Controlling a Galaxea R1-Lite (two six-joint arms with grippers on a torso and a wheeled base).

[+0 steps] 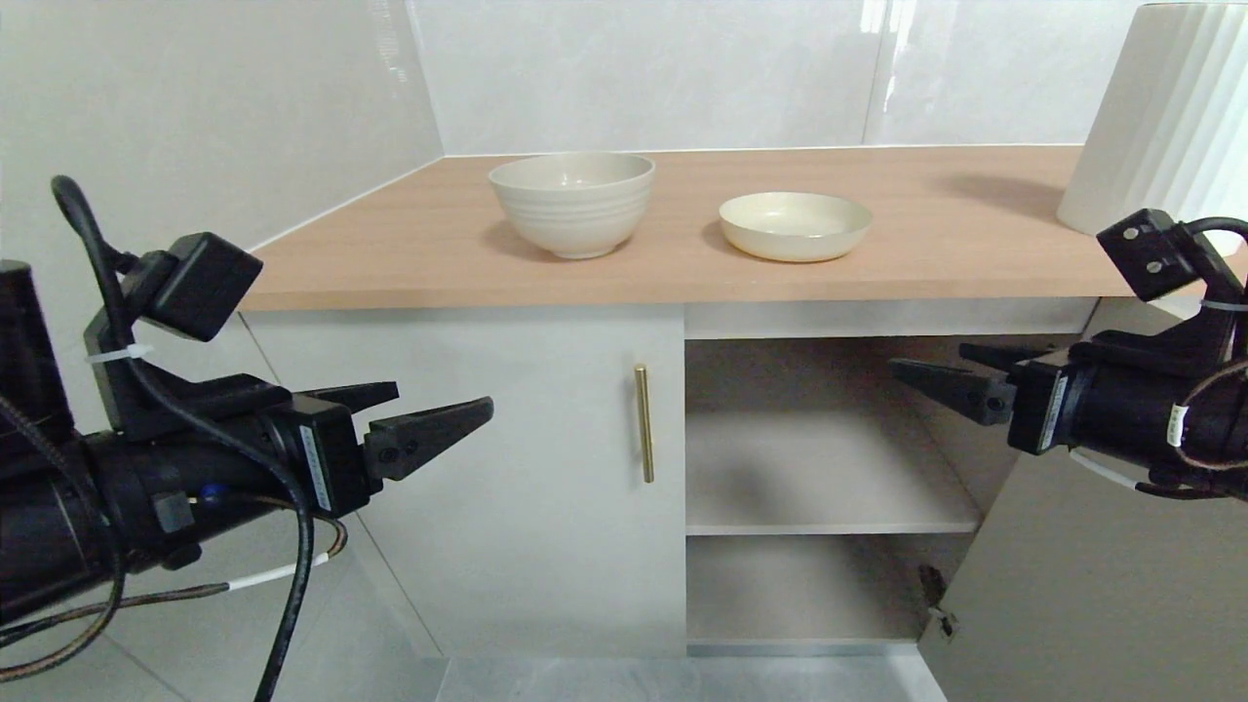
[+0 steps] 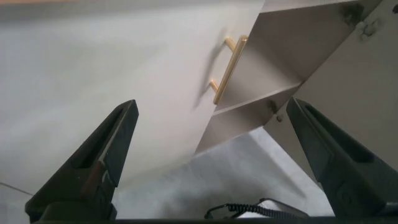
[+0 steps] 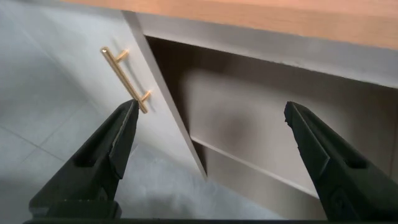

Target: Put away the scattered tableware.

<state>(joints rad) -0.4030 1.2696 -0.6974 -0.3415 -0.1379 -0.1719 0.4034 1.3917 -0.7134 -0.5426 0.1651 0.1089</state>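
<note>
- On the tabletop, the deep bowl and the shallow dish stand side by side but apart, a short way back from the front edge.
- Both sit upright with their mouths facing up. Being round, neither has a long axis, so a grasp on the rim should work from any side.
- Below them, the cupboard's right half stands open with a bare shelf; the left door is closed.
- Left end effector hangs in front of the closed door, released and holding nothing.
- Right end effector hovers at the open compartment, its fingers also spread and empty.
- Judged from this, storage is ready but no piece has been picked up.
- Next, an arm likely needs to rise above the tabletop, pinch a rim, then lower that piece onto the shelf.
</note>
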